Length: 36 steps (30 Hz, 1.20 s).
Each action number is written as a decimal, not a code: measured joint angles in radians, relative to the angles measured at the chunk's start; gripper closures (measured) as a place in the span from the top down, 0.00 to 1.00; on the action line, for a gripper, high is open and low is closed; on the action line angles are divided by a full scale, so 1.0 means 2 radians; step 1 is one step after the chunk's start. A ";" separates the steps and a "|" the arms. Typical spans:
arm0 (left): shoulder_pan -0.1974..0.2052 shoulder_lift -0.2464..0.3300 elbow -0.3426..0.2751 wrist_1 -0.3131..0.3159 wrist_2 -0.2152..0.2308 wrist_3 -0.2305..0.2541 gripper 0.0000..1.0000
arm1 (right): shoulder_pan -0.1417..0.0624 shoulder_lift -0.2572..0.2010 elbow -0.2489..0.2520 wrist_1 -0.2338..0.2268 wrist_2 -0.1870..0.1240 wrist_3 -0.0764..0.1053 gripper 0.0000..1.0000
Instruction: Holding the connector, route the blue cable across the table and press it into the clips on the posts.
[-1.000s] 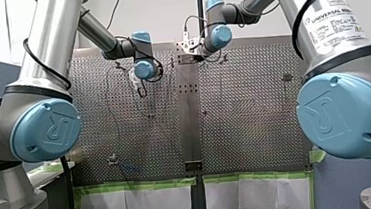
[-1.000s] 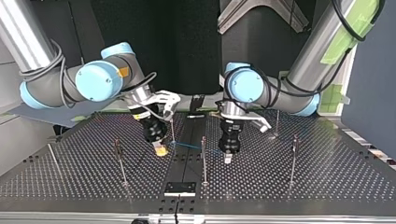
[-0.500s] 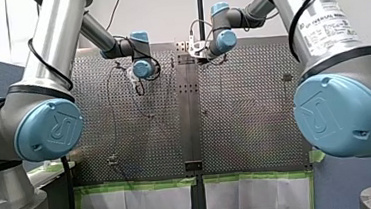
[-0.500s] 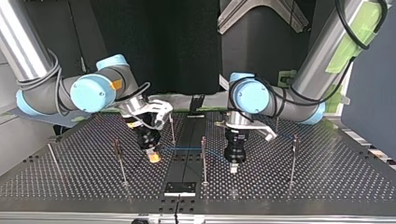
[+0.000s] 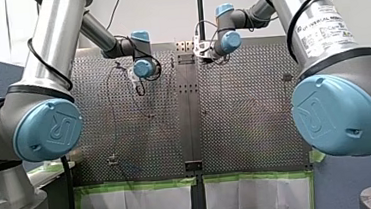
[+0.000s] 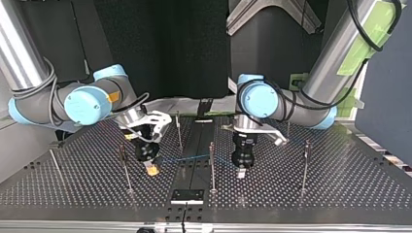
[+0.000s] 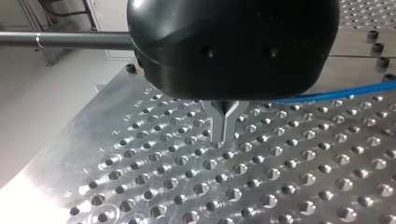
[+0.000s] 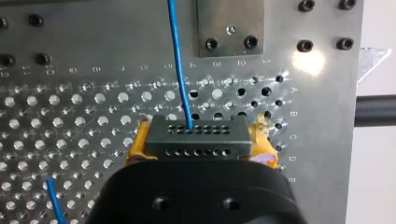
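The label (image 5: 325, 25) on my right arm (image 5: 342, 114) reads UNIVERSAL ROBOTS; table (image 8: 322, 121) lettered A–D.

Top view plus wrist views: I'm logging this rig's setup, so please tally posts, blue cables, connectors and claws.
Posts: 6
Blue cable: 1
Connector: 1
Claws: 2, my left claw and my right claw
Total: 10

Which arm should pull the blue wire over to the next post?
Probably my left: my right gripper clamps the dark grey connector holding the blue cable, with a thin metal post close by.
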 joint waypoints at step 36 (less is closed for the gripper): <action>-0.039 0.075 -0.040 -0.134 -0.033 0.026 1.00 | -0.001 0.000 0.000 0.003 -0.007 0.000 0.00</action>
